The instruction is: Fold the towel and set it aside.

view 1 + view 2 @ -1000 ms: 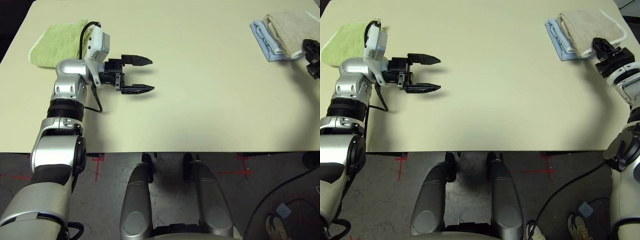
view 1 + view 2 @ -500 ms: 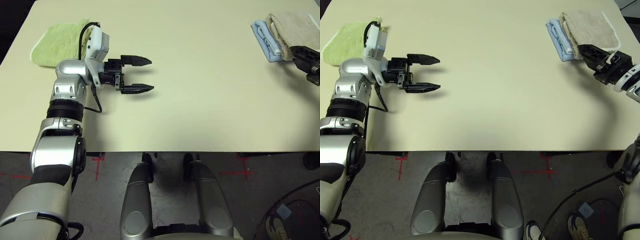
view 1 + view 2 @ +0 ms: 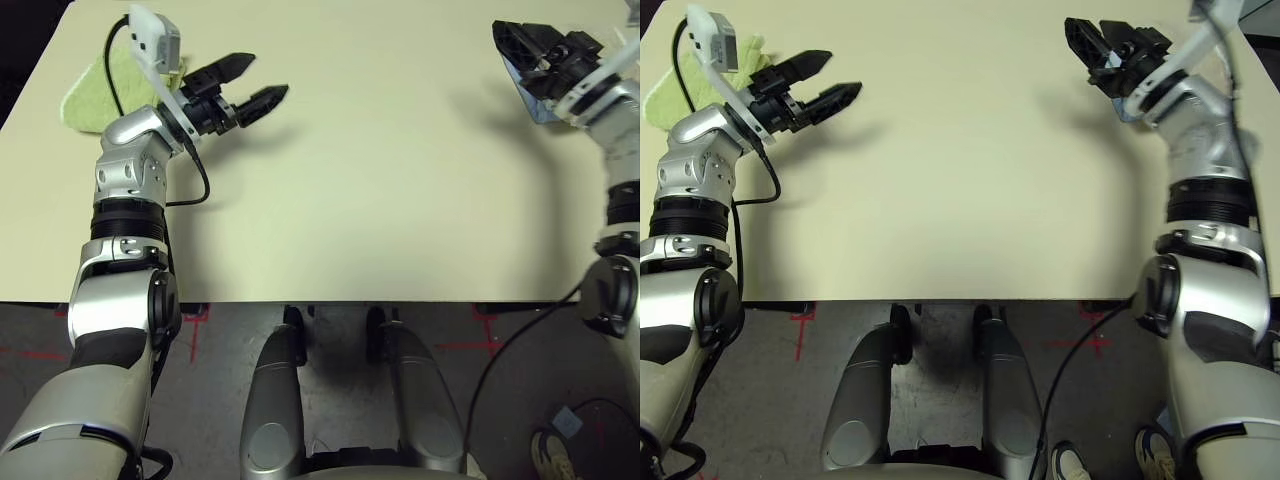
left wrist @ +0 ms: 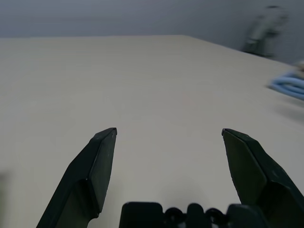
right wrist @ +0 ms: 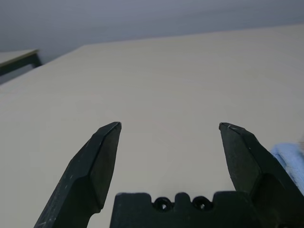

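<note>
With fingers of left gripper [image 3: 248, 85] and right gripper [image 3: 512, 40] spread, empty, above bare cream surface [image 3: 380, 180]: risk of snagging light-blue folded cloth [image 4: 289, 86] at 2 o'clock.

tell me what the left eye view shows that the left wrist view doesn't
Left eye view adds: the lime-green towel at the table's far left, the left forearm, and the right gripper, open, over the far right.
Left wrist view adds: a pale shape past the table's edge, too blurred to name.
Both share: the table, the left gripper, open and empty, and the light-blue towel.
</note>
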{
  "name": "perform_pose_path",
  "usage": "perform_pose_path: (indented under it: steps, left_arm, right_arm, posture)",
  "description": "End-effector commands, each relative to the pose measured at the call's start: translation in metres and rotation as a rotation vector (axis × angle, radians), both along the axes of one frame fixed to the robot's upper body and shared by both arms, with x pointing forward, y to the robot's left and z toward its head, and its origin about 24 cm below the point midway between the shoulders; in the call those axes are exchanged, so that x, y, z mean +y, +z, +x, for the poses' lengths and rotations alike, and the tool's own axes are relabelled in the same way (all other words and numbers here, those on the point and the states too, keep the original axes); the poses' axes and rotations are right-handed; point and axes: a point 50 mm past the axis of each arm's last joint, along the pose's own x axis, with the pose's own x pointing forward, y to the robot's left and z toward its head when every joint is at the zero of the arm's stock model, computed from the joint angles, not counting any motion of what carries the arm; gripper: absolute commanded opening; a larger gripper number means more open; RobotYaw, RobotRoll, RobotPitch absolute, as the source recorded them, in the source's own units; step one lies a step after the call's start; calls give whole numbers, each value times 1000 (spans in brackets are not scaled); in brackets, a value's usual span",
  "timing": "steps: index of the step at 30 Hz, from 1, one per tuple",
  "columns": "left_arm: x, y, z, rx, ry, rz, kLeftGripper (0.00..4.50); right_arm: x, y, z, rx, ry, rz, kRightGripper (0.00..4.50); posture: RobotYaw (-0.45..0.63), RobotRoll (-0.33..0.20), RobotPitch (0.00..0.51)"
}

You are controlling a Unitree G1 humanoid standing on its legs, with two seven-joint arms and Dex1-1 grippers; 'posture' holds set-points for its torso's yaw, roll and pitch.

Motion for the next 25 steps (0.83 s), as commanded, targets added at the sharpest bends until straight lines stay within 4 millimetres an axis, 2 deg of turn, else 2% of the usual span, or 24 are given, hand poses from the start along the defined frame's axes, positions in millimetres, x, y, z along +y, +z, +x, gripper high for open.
perform_pose_path:
  steps: [1,5,7,10,16,20,25]
  left_arm:
    - [17,-4,5,-22,223,-76,4500]
    - [23,-9,10,-40,394,-35,4500]
    - [26,-8,12,-51,476,-13,4500]
    - [26,-7,13,-84,539,19,4500]
    - [28,-7,11,-110,556,39,4500]
    - [35,-10,9,-114,559,63,4500]
    - [32,-15,9,-110,542,75,4500]
  right_arm:
    - [-1,0,3,-58,-144,6,4480]
    - [5,-10,8,-26,-216,-14,4480]
    - [0,-15,8,-4,-242,-12,4480]
    - [-18,-26,6,53,-289,-2,4480]
    - [-38,-41,0,124,-298,31,4480]
    - [-36,-42,1,128,-273,35,4480]
    - [-31,-42,2,133,-241,19,4480]
  posture:
    - [42,0,349]
    - [51,0,356]
    - [44,0,346]
    - [21,0,337]
    - [-19,0,325]
    - [-40,0,325]
    - [-42,0,318]
